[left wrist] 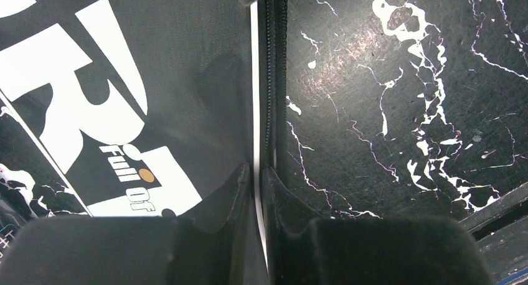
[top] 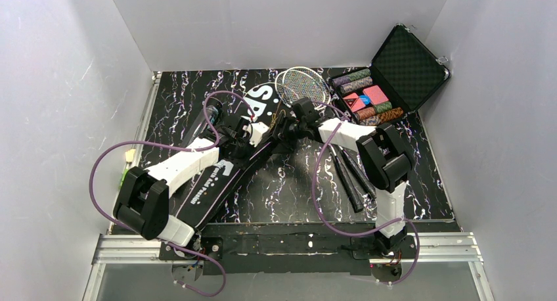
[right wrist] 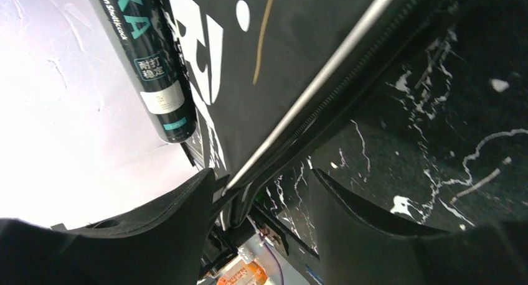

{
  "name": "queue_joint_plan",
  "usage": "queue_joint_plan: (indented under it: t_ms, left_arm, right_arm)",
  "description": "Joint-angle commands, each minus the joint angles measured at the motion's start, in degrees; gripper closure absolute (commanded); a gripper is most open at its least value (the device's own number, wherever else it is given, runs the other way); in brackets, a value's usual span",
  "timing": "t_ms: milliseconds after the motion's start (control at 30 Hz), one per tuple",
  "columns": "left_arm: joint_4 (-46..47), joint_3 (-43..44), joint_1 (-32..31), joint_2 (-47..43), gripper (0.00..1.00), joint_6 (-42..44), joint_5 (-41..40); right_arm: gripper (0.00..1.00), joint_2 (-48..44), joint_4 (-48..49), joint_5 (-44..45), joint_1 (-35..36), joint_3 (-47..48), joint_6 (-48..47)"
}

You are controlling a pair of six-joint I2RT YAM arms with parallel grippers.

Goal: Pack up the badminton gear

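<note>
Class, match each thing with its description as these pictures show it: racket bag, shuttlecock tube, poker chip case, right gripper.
Things:
A racket bag
B shuttlecock tube
C poker chip case
D right gripper

Descriptions:
1 lid open, far right corner
2 fingers apart
3 black with big white lettering, lying diagonally
4 teal print, lying left of the bag

Pairs: A-3, B-4, C-1, D-2

Bag [top: 220, 184] on table [top: 282, 190], rackets [top: 302, 84] right of it, chip case [top: 407, 64] behind right
</note>
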Motion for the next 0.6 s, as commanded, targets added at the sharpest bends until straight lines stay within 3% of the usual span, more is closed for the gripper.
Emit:
queue_joint_plan:
  t_ms: [0, 233, 567]
  left_arm:
    - [-0.78, 2.16, -0.06, -1.71, 0.89, -0.38, 0.09]
    - [-0.54, 2.38, -0.06, -1.85, 0.89, -0.85, 0.84]
    - [-3.36, 4.2, -0.06, -4.15, 1.0, -2.53, 1.03]
  right_arm:
    - [0.34, -3.87, 3.21, -0.68, 0.36, -2.45, 0.58]
    - [0.35, -1.62, 4.0, -0.58, 0.36, 0.32, 1.7]
    - [0.38, 3.25, 3.58, 1.76, 0.23, 5.25, 3.14]
